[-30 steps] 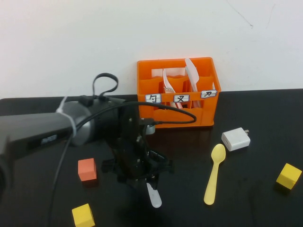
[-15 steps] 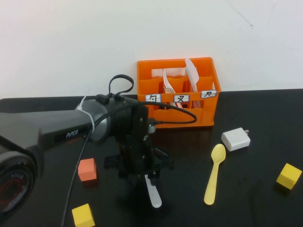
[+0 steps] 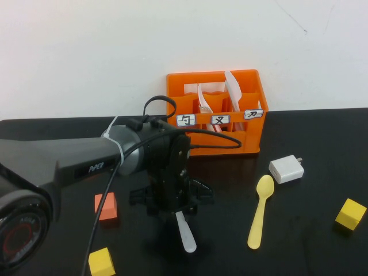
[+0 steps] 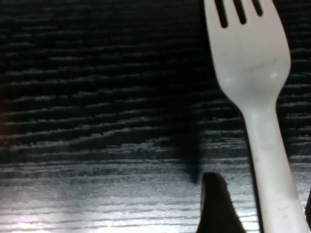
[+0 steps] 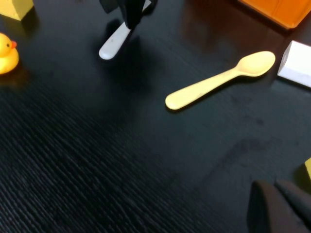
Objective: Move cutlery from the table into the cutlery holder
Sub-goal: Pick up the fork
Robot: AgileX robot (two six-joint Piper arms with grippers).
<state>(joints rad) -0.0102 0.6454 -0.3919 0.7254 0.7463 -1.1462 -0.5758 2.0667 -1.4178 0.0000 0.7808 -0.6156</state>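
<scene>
The whitish-grey fork point(image 3: 185, 233) lies on the black table point(image 3: 310, 253) with its handle end toward me. My left gripper point(image 3: 177, 215) stands over it, open, one finger on each side of the handle. In the left wrist view the fork point(image 4: 252, 63) runs between the fingers point(image 4: 214, 204), flat on the table. The pale yellow spoon point(image 3: 259, 213) lies to the right; it also shows in the right wrist view point(image 5: 218, 80). The orange cutlery holder point(image 3: 230, 141) stands at the back against the wall. My right gripper point(image 5: 278, 196) is shut and empty, above the table on the right.
White flat-bladed utensils point(image 3: 233, 86) stand in the holder. A white charger block point(image 3: 286, 169) lies beside the spoon bowl. An orange cube point(image 3: 106, 207), yellow cubes point(image 3: 101, 261) point(image 3: 351, 214) and a yellow duck point(image 5: 6, 53) sit around the table's front.
My left arm has come down a little toward the fork. The fork and spoon have not moved.
</scene>
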